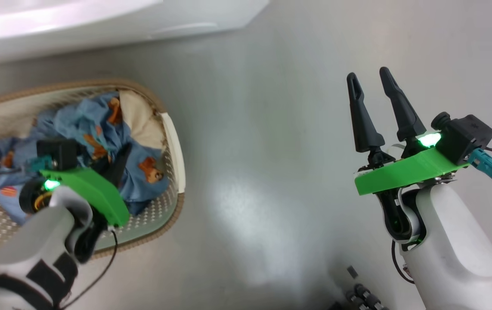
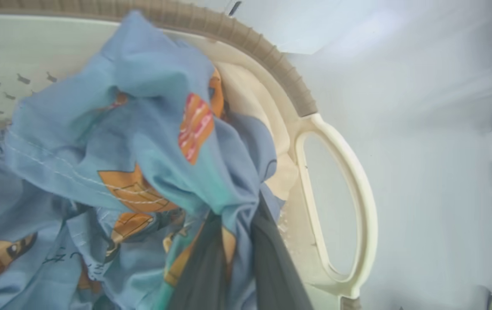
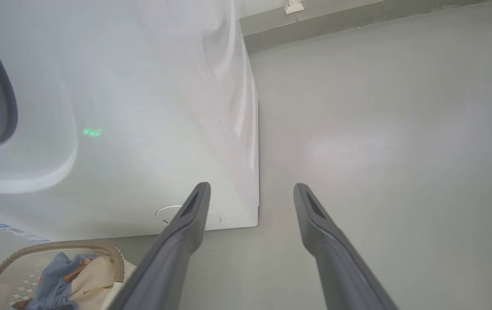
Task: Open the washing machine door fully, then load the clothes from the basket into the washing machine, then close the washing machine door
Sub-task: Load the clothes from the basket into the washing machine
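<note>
You have a glossy pale grey floor (image 1: 271, 150); the basket (image 1: 172, 142) stands on it near the washing machine (image 1: 99, 26).

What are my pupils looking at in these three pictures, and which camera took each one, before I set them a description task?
A wheeled robot with two arms is doing laundry. The head view looks down on the floor, the basket of clothes and the white washing machine. Each wrist view looks along one arm's dark fingers. The left jaws are closed on blue printed fabric inside the basket. The right jaws stand open above the floor, holding nothing.
</note>
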Robot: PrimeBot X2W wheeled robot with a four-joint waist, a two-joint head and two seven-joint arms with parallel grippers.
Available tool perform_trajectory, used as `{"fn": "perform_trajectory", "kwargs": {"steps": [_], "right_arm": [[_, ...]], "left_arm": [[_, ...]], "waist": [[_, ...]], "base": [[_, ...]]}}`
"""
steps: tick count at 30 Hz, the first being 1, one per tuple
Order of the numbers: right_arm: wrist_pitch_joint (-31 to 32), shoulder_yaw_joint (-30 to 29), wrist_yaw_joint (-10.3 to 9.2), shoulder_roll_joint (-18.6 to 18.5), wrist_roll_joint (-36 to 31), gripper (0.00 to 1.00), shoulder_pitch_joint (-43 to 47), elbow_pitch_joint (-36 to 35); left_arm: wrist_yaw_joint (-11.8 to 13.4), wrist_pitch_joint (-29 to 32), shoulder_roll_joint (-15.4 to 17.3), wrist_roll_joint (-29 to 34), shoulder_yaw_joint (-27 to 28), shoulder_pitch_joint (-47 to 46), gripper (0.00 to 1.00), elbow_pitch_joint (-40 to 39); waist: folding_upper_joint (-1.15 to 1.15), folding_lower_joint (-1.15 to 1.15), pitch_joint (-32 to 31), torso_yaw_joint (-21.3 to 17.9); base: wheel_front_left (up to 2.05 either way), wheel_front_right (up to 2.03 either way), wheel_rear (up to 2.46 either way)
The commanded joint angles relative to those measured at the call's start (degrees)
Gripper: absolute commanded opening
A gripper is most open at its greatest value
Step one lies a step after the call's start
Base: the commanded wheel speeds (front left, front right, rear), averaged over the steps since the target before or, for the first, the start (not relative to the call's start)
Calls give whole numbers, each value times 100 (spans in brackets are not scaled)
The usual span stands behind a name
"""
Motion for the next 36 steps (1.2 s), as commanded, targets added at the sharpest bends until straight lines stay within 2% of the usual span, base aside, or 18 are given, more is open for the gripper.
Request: {"fn": "perform_trajectory", "kwargs": {"steps": [1,7,12,17,18,27,36], "right_arm": [[-46,114,32,33,-22,100,183,-73],[-46,30,32,34,-120,100,289,71],[-46,-33,32,34,-206,100,369,215],[-46,-61,32,15,-263,100,445,341],[-46,-68,32,-18,-250,100,482,384],[-46,-160,32,-256,-92,100,797,511],[-46,-133,32,-508,91,100,1091,579]], "left_arm": [[4,-92,215,-46,84,199,0,-137],[4,-334,341,-74,-30,443,0,-568],[4,-387,314,45,143,570,0,-850],[4,-391,187,487,816,861,0,-1198],[4,-391,128,677,1132,1040,0,-1347],[39,-392,-130,1736,2474,1942,0,-2057],[105,-392,-473,2417,3504,2728,0,-2928]], "waist": [[0,0,-332,166],[0,0,-865,346],[0,0,-1333,565],[0,0,-1762,793],[0,0,-1918,875],[0,0,-2636,1183],[0,0,-3305,1427]], "base": [[0,0,0],[0,0,0],[0,0,0],[0,0,0],[0,0,0],[0,0,0],[0,0,0]]}}
